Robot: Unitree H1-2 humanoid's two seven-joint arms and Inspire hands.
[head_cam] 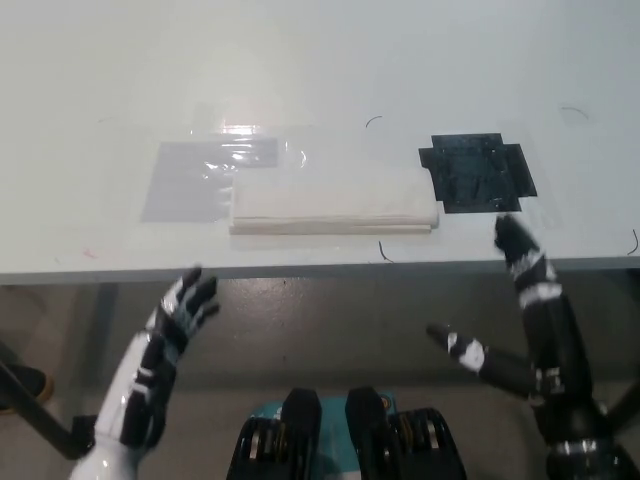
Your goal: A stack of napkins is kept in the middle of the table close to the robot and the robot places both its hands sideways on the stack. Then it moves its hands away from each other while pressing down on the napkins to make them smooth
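Near the table's front edge, right in the middle and close to me, lies the stack of napkins point(335, 200), a long pale slab set flat with its long side along the edge. That spot suits the job: both my arms can reach it evenly and push outward from its centre. Nothing touches it yet.

My left hand point(165, 345), the white one, is raised in front of the table edge point(300, 268) at the lower left, palm turned partly sideways, fingers spread and holding nothing. My right hand point(520, 300), the black one, is at the lower right, fingers apart and empty too, one fingertip reaching to about the table's front edge, just below a black patch point(478, 172). I judge both hands are held open and edge-on so they can come down sideways onto the stack together.

Left of the napkins, touching or slightly under them, is a sheet of clear plastic point(205, 178), shiny and flat; the glare makes it hard to say whether it is a sleeve or just film, and I see nothing inside it. The black patch sits flat on the table to the right, just beside the stack's end. No bowl, tray or box is in view.

The pressing and spreading are not yet begun; I would bring both hands over the stack's middle first.
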